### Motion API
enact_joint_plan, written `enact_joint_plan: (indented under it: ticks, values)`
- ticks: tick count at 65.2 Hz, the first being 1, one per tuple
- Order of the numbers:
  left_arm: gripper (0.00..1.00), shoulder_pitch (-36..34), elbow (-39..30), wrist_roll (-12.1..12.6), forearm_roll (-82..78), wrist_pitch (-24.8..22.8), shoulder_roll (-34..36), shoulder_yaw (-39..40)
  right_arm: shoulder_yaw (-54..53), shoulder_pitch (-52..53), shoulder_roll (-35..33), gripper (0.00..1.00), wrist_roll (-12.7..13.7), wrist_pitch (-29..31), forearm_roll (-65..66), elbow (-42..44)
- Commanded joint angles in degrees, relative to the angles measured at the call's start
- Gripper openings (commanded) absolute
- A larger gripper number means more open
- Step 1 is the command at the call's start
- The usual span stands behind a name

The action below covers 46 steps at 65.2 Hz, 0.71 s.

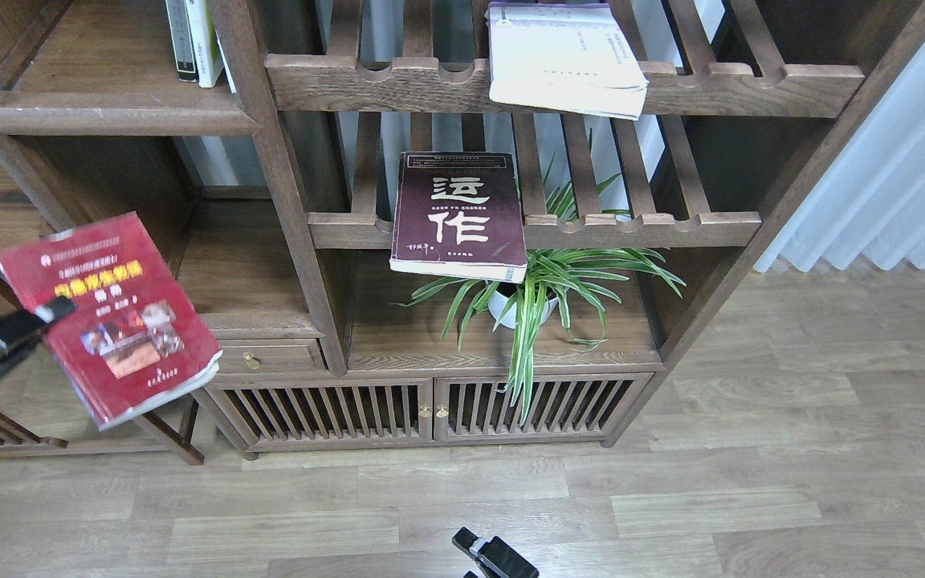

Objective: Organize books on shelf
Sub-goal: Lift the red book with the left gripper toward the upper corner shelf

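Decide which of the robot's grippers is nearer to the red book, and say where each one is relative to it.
Left. The left gripper is clamped on the red book's left edge, holding it in the air. The right gripper is low at the bottom of the view, far to the book's right.

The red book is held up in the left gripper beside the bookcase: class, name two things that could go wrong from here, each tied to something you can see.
1. The left gripper pinches the red book only at its left edge, and the book tilts in the air, so it may slip or sag.
2. The maroon book overhangs the front of a slatted rack, right above the potted plant; a knock to the bookcase could tip it onto the plant.
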<state>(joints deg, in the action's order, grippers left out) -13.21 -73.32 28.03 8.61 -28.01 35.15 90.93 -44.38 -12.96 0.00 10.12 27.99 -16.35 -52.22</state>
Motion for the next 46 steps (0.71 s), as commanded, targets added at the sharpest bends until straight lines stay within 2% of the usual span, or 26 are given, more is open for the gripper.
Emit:
enact_joint_plan:
  ticks: [1, 15, 26, 31, 39, 46]
  values:
    - [0.00, -5.3, -0.1, 0.0, -0.1, 0.0, 2.5, 2.0, 0.0, 0.0, 0.0, 1.00, 0.0, 0.0, 0.0, 0.2]
    - [0.00, -12.7, 0.8, 0.0, -0.6, 0.0, 7.1, 2.2, -0.1, -0.3, 0.0, 1.00, -0.3, 0.0, -0.1, 0.4]
    - [0.00, -20.4, 3.7, 0.0, -5.3, 0.0, 6.7, 1.0, -0.1, -0.2, 0.0, 1.00, -0.4, 0.0, -0.1, 0.5]
    - [0.00, -26.3, 5.4, 0.0, -10.9, 0.0, 6.9, 0.5, -0.1, -0.1, 0.0, 1.00, -0.4, 0.0, -0.2, 0.5]
    - [0.00, -32.1, 8.6, 0.0, -18.7, 0.0, 6.6, 0.3, -0.1, -0.1, 0.0, 1.00, -0.4, 0.0, -0.3, 0.5]
    - [0.00, -38.8, 11.7, 0.0, -26.4, 0.0, 3.6, 0.4, -0.2, -0.1, 0.0, 1.00, -0.5, 0.0, -0.3, 0.5]
